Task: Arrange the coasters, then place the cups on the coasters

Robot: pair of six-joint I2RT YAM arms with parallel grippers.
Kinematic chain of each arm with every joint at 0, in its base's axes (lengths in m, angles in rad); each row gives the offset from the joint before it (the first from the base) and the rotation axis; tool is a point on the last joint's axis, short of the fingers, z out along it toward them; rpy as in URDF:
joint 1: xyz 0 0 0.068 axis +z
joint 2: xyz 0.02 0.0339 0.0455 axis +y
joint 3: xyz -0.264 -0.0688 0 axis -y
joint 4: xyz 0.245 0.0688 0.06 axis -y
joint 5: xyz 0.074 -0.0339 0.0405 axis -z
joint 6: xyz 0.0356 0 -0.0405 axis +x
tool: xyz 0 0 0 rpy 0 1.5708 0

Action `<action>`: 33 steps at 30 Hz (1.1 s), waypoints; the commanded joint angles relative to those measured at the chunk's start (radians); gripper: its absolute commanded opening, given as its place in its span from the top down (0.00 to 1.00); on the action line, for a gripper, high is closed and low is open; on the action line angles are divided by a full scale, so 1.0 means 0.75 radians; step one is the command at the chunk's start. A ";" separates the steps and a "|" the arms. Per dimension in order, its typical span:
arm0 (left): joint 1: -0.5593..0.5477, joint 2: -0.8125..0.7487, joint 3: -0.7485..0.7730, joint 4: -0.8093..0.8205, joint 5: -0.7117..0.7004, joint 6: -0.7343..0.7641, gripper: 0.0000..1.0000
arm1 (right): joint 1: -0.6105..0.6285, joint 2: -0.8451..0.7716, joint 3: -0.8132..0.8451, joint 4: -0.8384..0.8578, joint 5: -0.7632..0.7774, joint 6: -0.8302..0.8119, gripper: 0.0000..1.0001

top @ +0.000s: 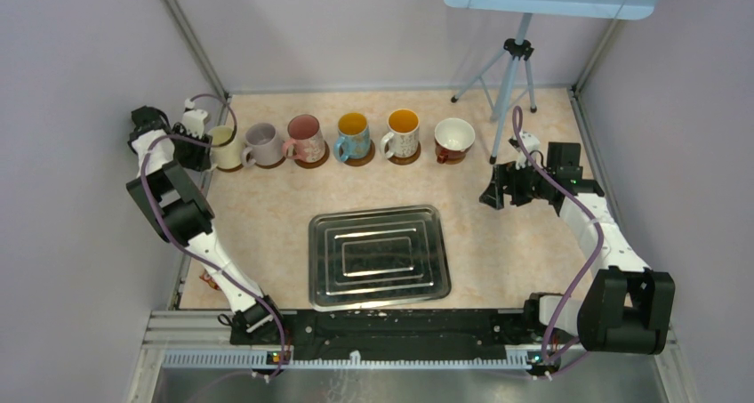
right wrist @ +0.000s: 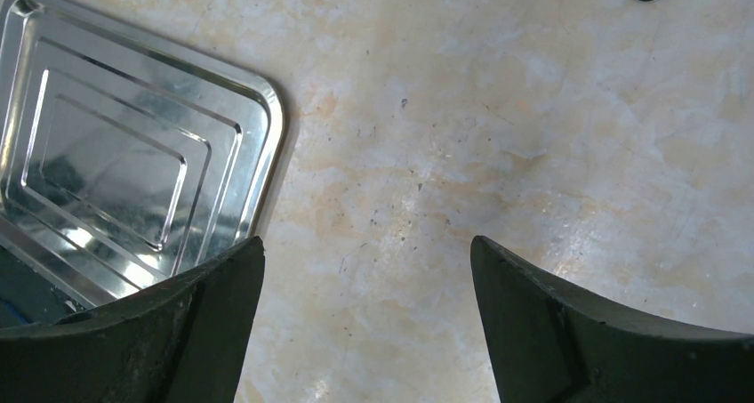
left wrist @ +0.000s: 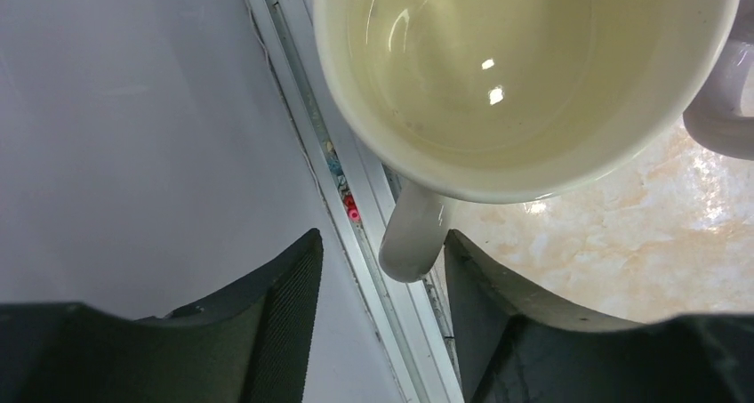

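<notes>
left gripper (left wrist: pixel 381 247) straddles cream mug (left wrist: pixel 525 83) handle, fingers apart; right gripper (right wrist: pixel 366 247) gapes wide.

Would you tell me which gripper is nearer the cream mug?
Left. The left gripper straddles the handle of the cream mug; the right gripper hangs over the table, far off.

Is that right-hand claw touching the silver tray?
Apart. The top view shows a strip of bare tabletop between the right gripper and the silver tray.
</notes>
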 commanded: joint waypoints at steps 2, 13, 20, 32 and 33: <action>0.006 -0.059 0.034 0.034 0.065 -0.013 0.34 | -0.011 -0.002 0.038 0.014 -0.004 -0.022 0.15; -0.021 -0.276 -0.021 -0.038 0.115 -0.054 0.03 | -0.011 0.007 0.108 -0.016 -0.010 -0.025 0.15; -0.113 -0.410 0.002 -0.123 0.144 -0.123 0.01 | -0.011 0.040 0.219 -0.048 -0.012 -0.030 0.15; -0.498 -0.804 -0.403 -0.328 0.400 0.019 0.01 | 0.009 0.062 0.268 -0.074 -0.049 -0.030 0.15; -0.544 -0.873 -0.494 -0.317 0.402 0.033 0.01 | 0.009 0.059 0.256 -0.071 -0.049 -0.030 0.15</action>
